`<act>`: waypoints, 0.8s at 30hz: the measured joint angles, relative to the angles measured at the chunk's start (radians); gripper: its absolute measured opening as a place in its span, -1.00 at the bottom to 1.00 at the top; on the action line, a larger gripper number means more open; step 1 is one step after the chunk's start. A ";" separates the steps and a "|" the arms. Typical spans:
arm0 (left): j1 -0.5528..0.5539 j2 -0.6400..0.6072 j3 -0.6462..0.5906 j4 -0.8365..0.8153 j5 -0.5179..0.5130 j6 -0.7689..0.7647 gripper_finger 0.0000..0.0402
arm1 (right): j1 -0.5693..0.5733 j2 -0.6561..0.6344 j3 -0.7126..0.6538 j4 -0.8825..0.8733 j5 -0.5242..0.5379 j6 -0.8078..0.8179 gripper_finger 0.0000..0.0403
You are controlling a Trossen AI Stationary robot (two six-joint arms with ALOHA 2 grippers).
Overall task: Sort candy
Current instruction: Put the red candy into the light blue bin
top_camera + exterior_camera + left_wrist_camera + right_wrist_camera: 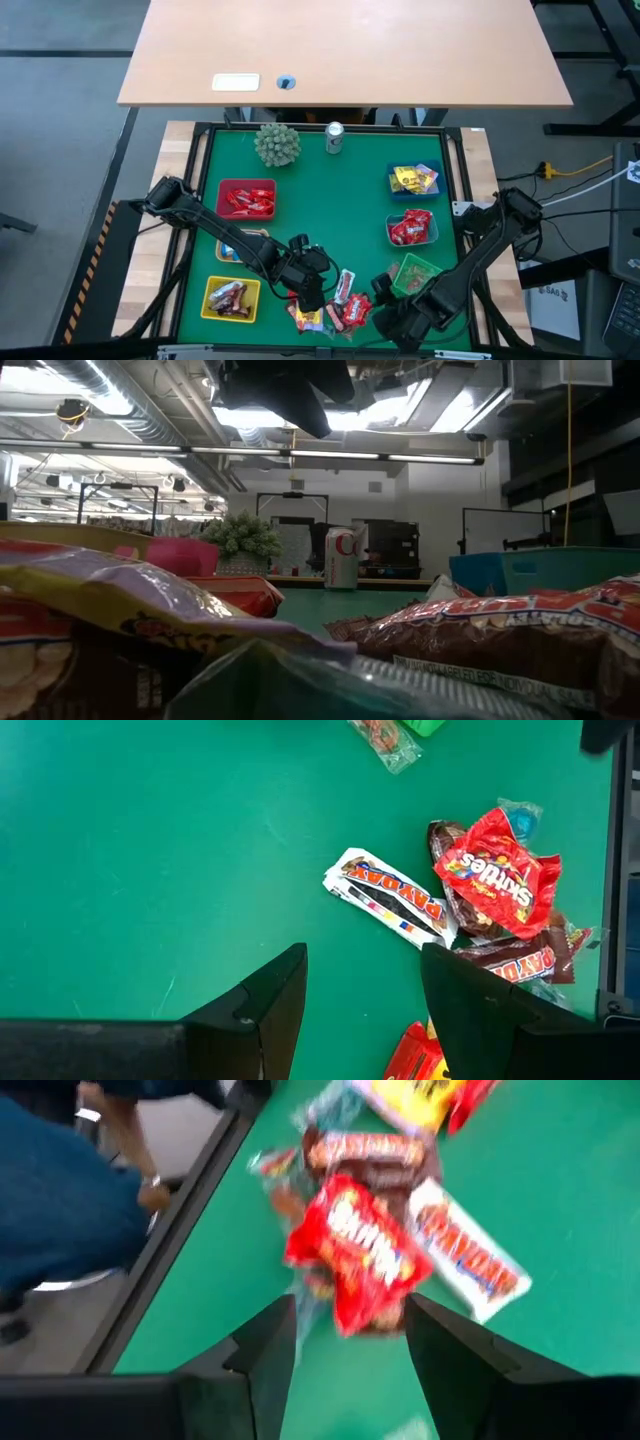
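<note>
A pile of candy (330, 305) lies on the green mat near the table's front edge. In it are a red Skittles bag (497, 870), a white PayDay bar (390, 900) and brown wrappers. My left gripper (310, 292) hangs open over the pile's left side, with a red and yellow wrapper partly in view between its fingers (365, 1010). My right gripper (385, 315) hangs open at the pile's right side. Its fingertips (350, 1370) stand apart just short of the red bag (360, 1265). The low view shows wrappers (480, 630) close up.
Baskets ring the mat: red (247, 198) and yellow (232, 298) on the left, a yellow-filled one (414, 180), a blue one (412, 228) and a green one (415, 272) on the right. A spiky green ball (277, 143) and a silver can (334, 138) stand at the far edge. A person (60, 1200) is beside the table.
</note>
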 joint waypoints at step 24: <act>0.000 0.000 0.000 0.022 0.000 0.000 -0.09 | -0.029 0.196 -0.080 0.163 0.055 -0.064 -0.33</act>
